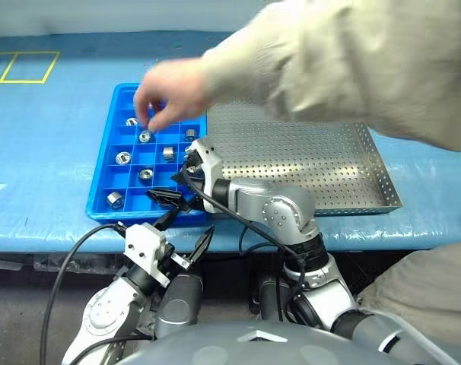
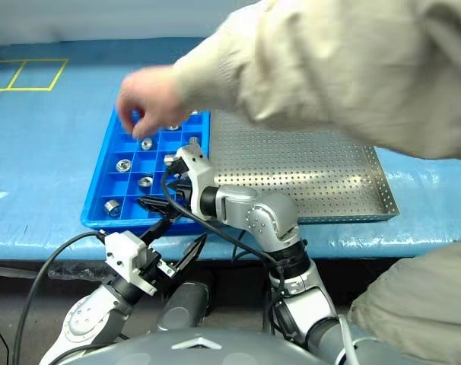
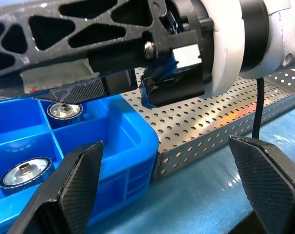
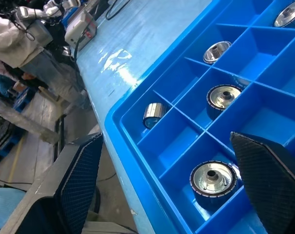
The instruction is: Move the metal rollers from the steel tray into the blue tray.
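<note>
Rollers (image 1: 145,174) sit sorted singly in blue tray (image 1: 101,190) compartments; steel tray (image 1: 367,163) appears emptied. Both end effectors, left (image 1: 186,232) and right (image 1: 170,198), spread, holding nothing; a person's hand (image 1: 170,91) reaches in.

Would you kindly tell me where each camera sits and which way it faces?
Head views: look forward and down on blue tray, steel tray, both arms, a person's hand.
Left wrist: between open left gripper fingers, toward both trays' corners.
Right wrist: past open right gripper, onto rollers.
All share the blue tray.
</note>
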Controlling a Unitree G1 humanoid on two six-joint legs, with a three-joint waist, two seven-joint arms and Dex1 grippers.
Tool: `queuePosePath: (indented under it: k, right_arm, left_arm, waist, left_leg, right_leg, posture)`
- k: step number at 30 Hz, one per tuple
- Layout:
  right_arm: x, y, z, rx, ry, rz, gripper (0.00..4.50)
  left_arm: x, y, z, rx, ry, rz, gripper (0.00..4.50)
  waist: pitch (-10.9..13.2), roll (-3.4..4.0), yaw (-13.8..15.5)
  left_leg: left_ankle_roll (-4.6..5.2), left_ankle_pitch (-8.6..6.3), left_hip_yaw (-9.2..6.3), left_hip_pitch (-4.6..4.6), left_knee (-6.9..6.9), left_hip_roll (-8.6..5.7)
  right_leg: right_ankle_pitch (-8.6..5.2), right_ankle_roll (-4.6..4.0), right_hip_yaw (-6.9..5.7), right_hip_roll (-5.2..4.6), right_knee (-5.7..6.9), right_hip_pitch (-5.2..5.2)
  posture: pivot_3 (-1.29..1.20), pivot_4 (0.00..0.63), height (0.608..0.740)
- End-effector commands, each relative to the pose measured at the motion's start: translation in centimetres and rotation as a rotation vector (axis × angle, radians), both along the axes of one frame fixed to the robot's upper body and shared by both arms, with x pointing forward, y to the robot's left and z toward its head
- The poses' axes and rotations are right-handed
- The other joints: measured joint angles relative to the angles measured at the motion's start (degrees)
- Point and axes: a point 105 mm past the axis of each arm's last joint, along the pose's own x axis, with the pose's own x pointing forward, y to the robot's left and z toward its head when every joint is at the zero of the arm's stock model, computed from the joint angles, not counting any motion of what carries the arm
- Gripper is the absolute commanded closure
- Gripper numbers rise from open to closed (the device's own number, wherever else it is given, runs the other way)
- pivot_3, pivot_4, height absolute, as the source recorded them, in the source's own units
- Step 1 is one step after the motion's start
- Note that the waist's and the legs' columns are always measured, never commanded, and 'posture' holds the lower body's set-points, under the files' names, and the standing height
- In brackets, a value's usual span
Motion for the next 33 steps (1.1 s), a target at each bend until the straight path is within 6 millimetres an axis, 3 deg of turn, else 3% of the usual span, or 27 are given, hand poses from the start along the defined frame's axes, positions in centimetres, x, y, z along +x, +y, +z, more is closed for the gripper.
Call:
queuePosePath:
  k: [1, 12, 24, 33]
  right_arm:
    - [-0.6, 0.3, 1.0, 0.035, -0.024, 0.021, 0.08]
    - [-0.2, -0.2, 0.5, 0.019, -0.013, -0.005, 0.08]
    - [1.0, -2.6, -0.3, -0.010, 0.002, -0.095, 0.08]
    - [0.8, -2.5, -0.4, -0.010, 0.009, -0.098, 0.08]
  left_arm:
    - [0.1, -0.2, 0.9, 0.008, -0.042, -0.007, 0.00]
    - [0.2, -0.3, 0.8, 0.004, -0.035, -0.018, 0.00]
    - [0.1, -0.3, 0.7, 0.010, -0.030, -0.024, 0.00]
    - [0.2, -0.3, 0.7, 0.014, -0.026, -0.032, 0.00]
  waist:
    - [0.00, 0.00, 0.00]
    - [0.00, 0.00, 0.13]
    - [0.00, -0.01, 0.25]
    - [-0.01, 0.00, -0.31]
  left_leg:
    - [0.00, 0.00, 0.00, 0.00, 0.00, 0.00]
    - [0.00, 0.00, 0.00, 0.00, 0.00, 0.00]
    - [0.00, 0.00, -0.02, 0.00, 0.08, -0.02]
    - [0.00, 0.00, 0.00, 0.04, 0.04, -0.01]
  right_leg:
    - [0.00, 0.00, 0.00, 0.00, 0.00, 0.00]
    - [0.00, 0.00, 0.00, 0.00, 0.00, 0.01]
    - [0.00, 0.01, -0.01, -0.02, -0.01, 0.08]
    - [0.00, 0.01, 0.00, -0.02, -0.01, 0.08]
  posture:
    - [0.28, 0.150, 0.740]
    - [0.27, 0.150, 0.740]
    - [0.27, 0.150, 0.740]
    - [0.27, 0.150, 0.740]
